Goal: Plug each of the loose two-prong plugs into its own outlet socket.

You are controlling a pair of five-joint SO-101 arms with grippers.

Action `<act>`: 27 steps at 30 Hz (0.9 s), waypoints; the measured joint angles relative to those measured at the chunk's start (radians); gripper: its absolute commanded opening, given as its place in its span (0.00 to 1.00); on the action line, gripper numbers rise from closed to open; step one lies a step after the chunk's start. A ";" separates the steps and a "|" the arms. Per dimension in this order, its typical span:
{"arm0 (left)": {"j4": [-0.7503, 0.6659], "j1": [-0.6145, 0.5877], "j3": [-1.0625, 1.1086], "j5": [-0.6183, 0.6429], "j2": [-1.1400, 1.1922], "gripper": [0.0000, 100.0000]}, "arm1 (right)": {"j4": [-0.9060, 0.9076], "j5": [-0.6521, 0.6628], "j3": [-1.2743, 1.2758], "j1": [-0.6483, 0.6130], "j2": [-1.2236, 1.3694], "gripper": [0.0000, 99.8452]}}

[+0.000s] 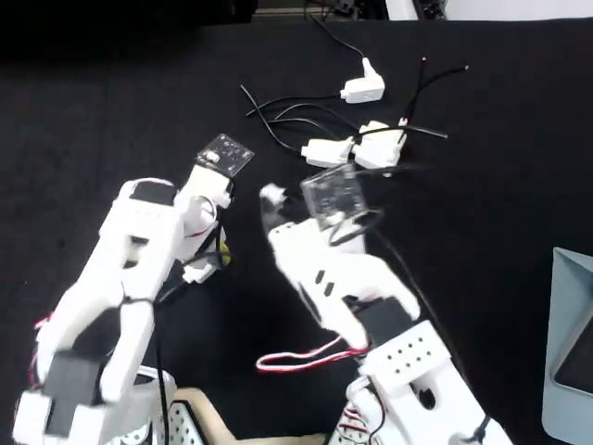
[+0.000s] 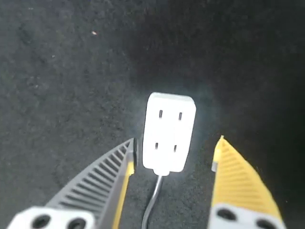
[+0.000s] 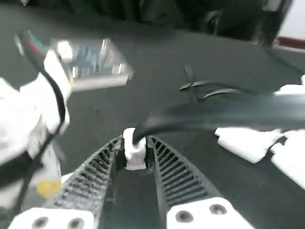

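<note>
Black table (image 1: 102,111); left gripper (image 2: 176,143) spread open astride outlet socket (image 2: 169,129); right gripper (image 3: 136,143) clenched on plug (image 3: 134,151).

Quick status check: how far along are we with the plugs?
Done: the white outlets at the back of the table have plugs in them. The outlet block sits empty inside the open left gripper. In hand: the right gripper is shut on one plug. Left: seating it.
</note>
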 measured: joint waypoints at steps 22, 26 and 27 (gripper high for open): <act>-0.115 -0.430 0.451 0.328 -0.709 0.26 | 0.044 0.166 -0.468 -0.181 0.832 0.01; -0.130 -0.430 0.453 0.331 -0.710 0.26 | 0.044 0.166 -0.479 -0.184 0.862 0.01; -0.133 -0.430 0.453 0.331 -0.710 0.26 | 0.044 0.166 -0.479 -0.190 0.864 0.01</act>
